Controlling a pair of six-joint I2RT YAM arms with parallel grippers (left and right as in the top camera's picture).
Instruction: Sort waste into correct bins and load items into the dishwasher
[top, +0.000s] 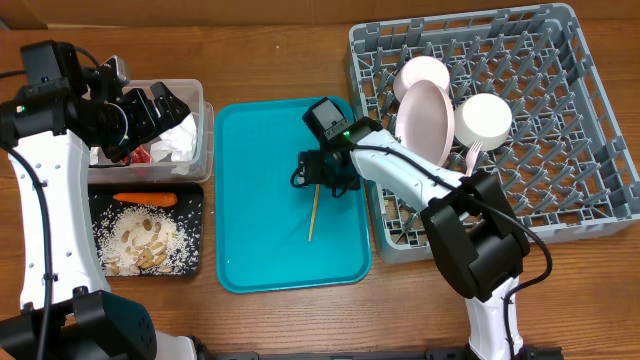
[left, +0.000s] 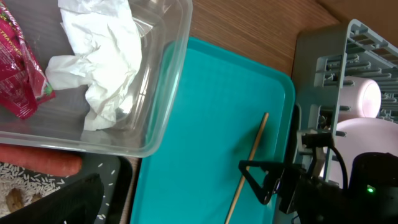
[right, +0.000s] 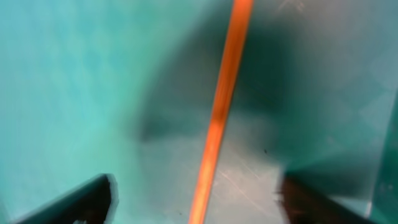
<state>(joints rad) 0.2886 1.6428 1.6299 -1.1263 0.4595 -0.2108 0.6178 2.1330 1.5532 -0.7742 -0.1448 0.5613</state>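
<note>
Wood-grain tabletop is seen under a teal tray, where the wooden stick lies, blurred in the wrist view, between the spread fingers of the right gripper. The left gripper, held over the clear tub, is fully open.

Teal tray: bare floor left of and below the wooden stick. Right gripper crowds the stick's upper end; dish rack wall stands just beside the tray's right edge, clear tub beside its upper-left.
</note>
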